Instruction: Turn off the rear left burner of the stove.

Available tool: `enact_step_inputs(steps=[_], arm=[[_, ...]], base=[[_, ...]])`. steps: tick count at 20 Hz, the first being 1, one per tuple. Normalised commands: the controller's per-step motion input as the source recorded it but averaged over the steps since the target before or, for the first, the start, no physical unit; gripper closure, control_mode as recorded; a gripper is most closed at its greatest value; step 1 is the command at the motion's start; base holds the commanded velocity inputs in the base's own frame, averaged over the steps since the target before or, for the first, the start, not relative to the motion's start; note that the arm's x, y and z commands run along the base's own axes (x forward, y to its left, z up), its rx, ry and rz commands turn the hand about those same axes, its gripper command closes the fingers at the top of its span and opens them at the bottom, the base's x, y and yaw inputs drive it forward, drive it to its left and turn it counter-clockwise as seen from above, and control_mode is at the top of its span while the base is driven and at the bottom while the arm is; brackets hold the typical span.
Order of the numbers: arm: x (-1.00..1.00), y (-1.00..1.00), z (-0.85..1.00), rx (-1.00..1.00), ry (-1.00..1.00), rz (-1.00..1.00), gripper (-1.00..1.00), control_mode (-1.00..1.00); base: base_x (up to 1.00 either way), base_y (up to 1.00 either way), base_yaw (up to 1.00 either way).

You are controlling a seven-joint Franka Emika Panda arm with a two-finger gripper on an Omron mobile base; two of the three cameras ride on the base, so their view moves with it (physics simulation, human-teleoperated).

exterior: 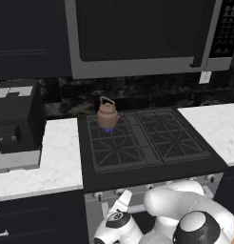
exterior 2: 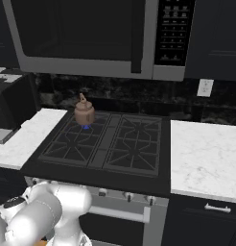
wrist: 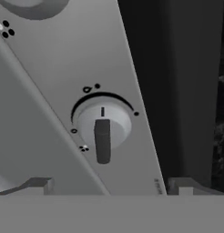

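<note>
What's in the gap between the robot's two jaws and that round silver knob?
Nothing. In the hand view the stretch from the gripper up to the round silver knob with the dark bar is bare silver front panel; the jaws stand apart, short of it.

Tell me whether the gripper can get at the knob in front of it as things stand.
Probably yes. In the hand view the knob on the stove's silver front panel sits straight ahead between the gripper's spread fingertips, with nothing between them. The fingers have not closed on it yet.
</note>
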Motion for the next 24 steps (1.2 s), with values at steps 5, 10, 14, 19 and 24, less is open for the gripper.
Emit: enact_step_inputs(steps=[5,10,14,19,24], arm=[[0.15,0.02,0.17,-0.05,-0.04,0.03,-1.0,-1.0],[0.1,0.14,0.05,-0.07,0.0,0.08,-1.0,-1.0],[0.04,0.25,-0.03,-0.06,0.0,0.16,-1.0,-1.0],[0.05,0.07,-0.01,-0.02,0.0,0.11,-1.0,-1.0],[0.01,0.5,-0.05,-0.04,0.0,0.1,-1.0,-1.0]], base=[[0.0,0.0,0.0],[0.0,0.0,0.0],[0.0,0.0,0.0],[0.0,0.0,0.0],[0.0,0.0,0.0]])
